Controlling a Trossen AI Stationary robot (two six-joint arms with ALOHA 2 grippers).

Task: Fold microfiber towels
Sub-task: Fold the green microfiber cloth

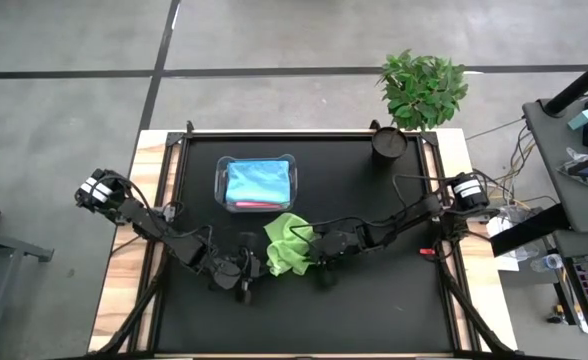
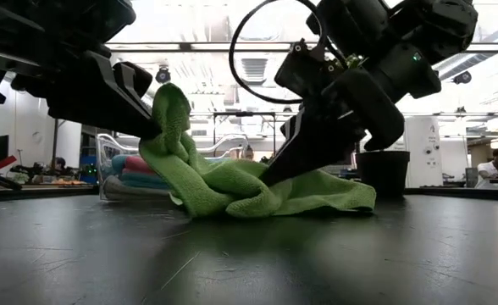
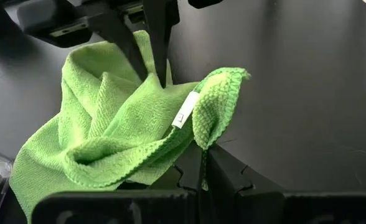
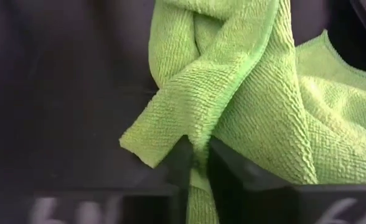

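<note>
A lime green microfiber towel (image 1: 288,245) lies crumpled on the black table top, between my two grippers. My left gripper (image 3: 203,168) is shut on the towel's left side and holds that part up above the table (image 2: 166,106). My right gripper (image 4: 198,165) comes in from the table's right and is shut on the towel low down (image 2: 270,174). The towel's right part (image 2: 334,199) rests flat on the table. More towels, blue and pink, lie in the clear tub (image 1: 257,183) behind it. My left gripper pinches the towel's hemmed edge (image 3: 203,134) beside the white label between its two fingers, slanting down from the table's left. That edge is lifted; the cloth hangs slack from it down to the table. My right gripper pinches a narrow bunched fold of the towel (image 4: 192,146) between its two fingers, slanting down from the table's right. One layer or several, I cannot tell. The held fold sits just above the table, with the cloth around it slack.
The clear tub stands just beyond the towel toward the far edge. A black pot with a green plant (image 1: 389,142) stands at the far right corner. Bare black table top (image 1: 374,310) lies toward the near edge and the right.
</note>
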